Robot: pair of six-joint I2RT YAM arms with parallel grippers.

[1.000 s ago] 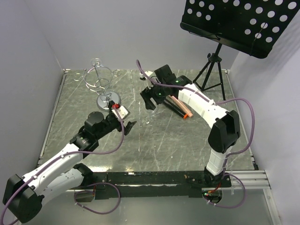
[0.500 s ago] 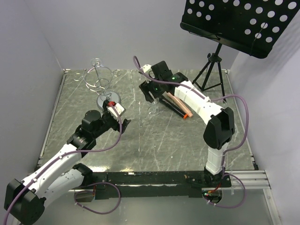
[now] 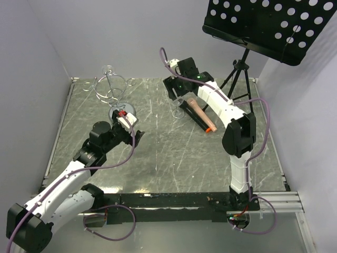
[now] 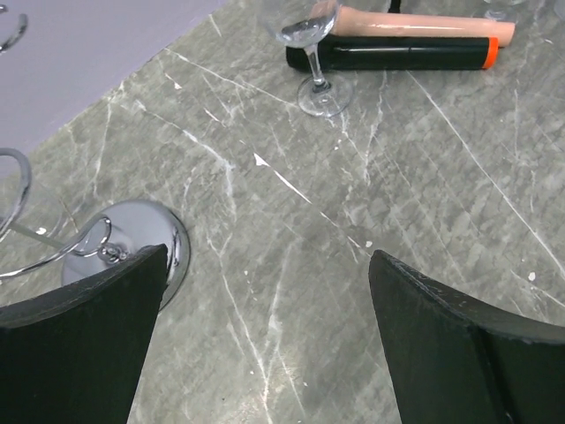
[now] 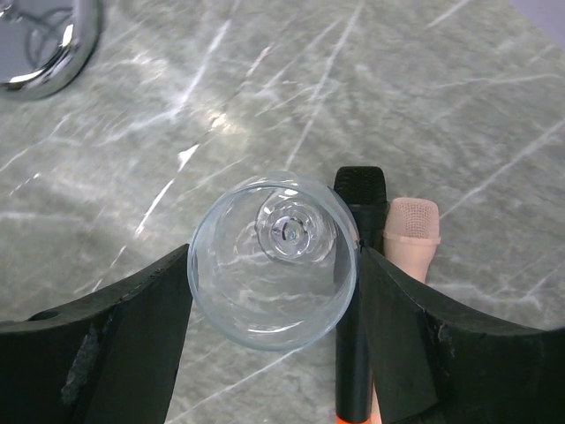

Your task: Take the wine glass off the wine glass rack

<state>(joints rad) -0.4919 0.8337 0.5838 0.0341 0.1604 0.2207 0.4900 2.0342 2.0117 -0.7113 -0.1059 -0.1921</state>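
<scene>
The wine glass (image 3: 180, 108) stands upright on its foot on the marble table, off the rack, right beside two microphones. My right gripper (image 3: 177, 99) is above it with its fingers against both sides of the bowl (image 5: 274, 265); the right wrist view looks straight down into the bowl. The glass also shows in the left wrist view (image 4: 313, 53). The chrome wine glass rack (image 3: 109, 87) stands at the back left with no glass on it; its round base shows in the left wrist view (image 4: 132, 234). My left gripper (image 3: 138, 135) is open and empty over the table by that base.
A black microphone with an orange end (image 4: 397, 53) and a peach one (image 4: 424, 19) lie side by side just right of the glass. A black perforated music stand (image 3: 268, 26) on a tripod (image 3: 239, 79) stands at the back right. White walls close the table's sides.
My right gripper has carried the glass back and to the right and set its foot down beside the microphones. My left arm has drawn back a little to the left.
</scene>
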